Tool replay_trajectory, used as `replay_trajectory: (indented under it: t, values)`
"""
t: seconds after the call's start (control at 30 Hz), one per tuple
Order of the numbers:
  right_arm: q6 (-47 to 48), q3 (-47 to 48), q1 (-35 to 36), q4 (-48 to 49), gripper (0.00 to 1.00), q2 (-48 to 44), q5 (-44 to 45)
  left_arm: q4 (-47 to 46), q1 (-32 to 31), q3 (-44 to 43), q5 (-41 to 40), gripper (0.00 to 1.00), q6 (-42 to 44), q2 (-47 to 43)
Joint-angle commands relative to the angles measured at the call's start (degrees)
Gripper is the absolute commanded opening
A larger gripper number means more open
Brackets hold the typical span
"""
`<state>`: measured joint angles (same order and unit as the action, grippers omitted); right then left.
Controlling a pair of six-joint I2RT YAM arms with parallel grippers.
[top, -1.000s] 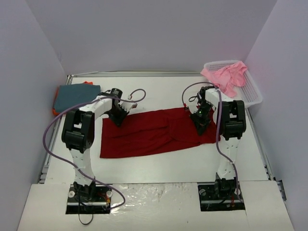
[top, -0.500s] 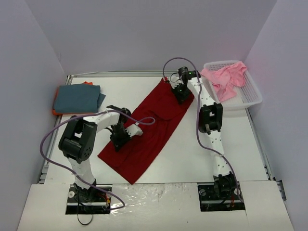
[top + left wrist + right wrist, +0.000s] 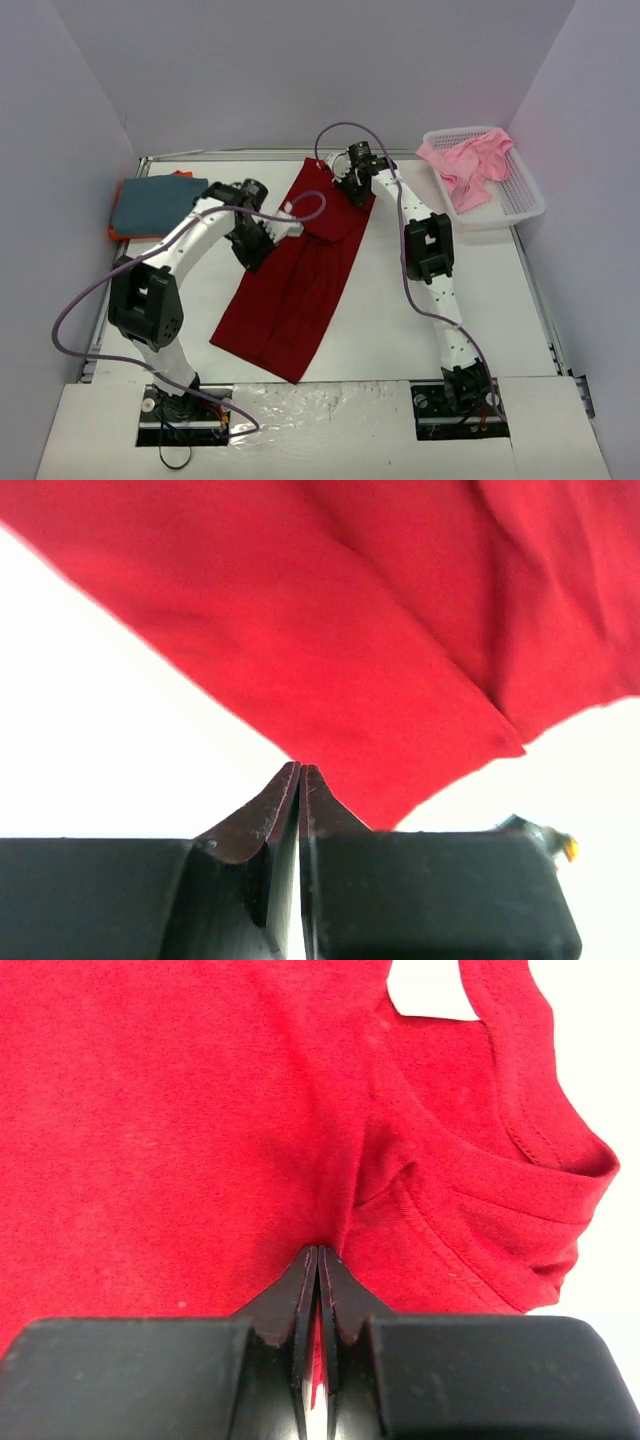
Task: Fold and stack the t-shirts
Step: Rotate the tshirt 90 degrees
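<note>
- Mid-table, dark red t-shirt [image 3: 300, 285] spread flat as a long folded strip, long axis diagonal from near-left of centre up toward the far edge.
- At far end of strip, right gripper [image 3: 352, 188] pinched shut on the collar-end cloth, arm stretched well out toward the far edge.
- Above the strip's left long edge, roughly midway, left gripper [image 3: 255, 248] shut but empty; wrist view confirms no cloth between closed tips.
- Near end of strip free, lying closest to the near table edge, nearer the left arm's base than the right's.
- Judged next: fold along the long axis, far end toward near end; right arm holds the end that must travel.
- Far-left corner: teal-blue t-shirt [image 3: 158, 203] folded atop orange t-shirt [image 3: 181, 172], only an orange sliver showing.
- Far-right corner: white basket [image 3: 520, 195] holding crumpled light pink t-shirt [image 3: 465, 165], partly draped over the rim.
</note>
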<state>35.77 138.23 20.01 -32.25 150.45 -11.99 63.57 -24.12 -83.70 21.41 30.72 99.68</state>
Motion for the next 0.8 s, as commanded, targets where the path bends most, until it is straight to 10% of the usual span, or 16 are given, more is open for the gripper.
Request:
replay_trajectory:
  t: [0.0,0.4,0.77]
  values:
    - [-2.19,-3.05,-0.94,3.32,0.00,-7.68,2.76,-0.19,4.25,-9.18,-5.32,0.02,-2.85,-6.59]
    - [-4.13,-27.91,0.20,4.75,0.00,-35.12,-6.11,-14.35,10.23,-7.63,-18.60,0.02,-11.56,-16.97]
    - [-2.19,-42.52,4.59,-2.55,0.00,-34.80,-14.29,-18.39,15.86,-0.41,-16.84,0.02,-13.14,-18.64]
